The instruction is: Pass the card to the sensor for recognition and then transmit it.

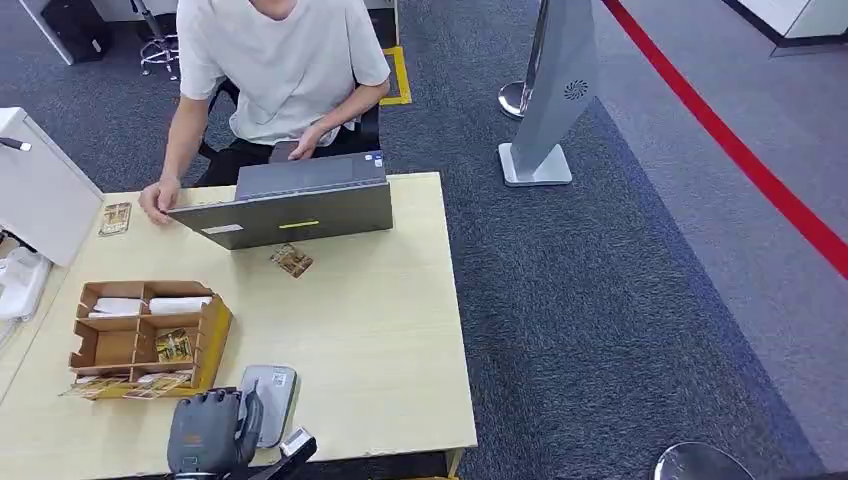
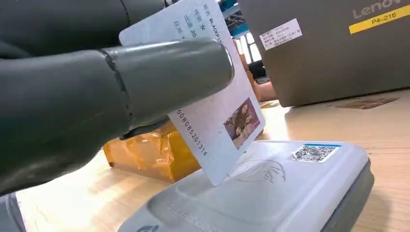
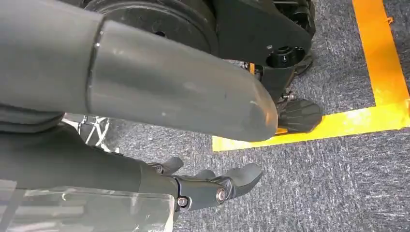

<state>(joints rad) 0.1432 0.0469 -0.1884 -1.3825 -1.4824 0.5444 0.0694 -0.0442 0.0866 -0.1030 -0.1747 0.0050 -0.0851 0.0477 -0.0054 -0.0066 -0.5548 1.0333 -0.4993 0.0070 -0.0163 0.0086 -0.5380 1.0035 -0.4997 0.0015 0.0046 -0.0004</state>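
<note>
Head view: organizer [image 1: 212,340], seemingly cards [image 1: 172,345] inside

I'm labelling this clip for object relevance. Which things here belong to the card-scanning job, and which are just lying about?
Part of the job:
card, pinched in the left hand
sensor pad just under the card's edge

Lying about:
laptop
cardboard organiser
loose card by the laptop
loose card by the person's hand

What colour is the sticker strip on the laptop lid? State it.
Yellow, on the grey laptop; the sticker strip shows best in the left wrist view.
</note>
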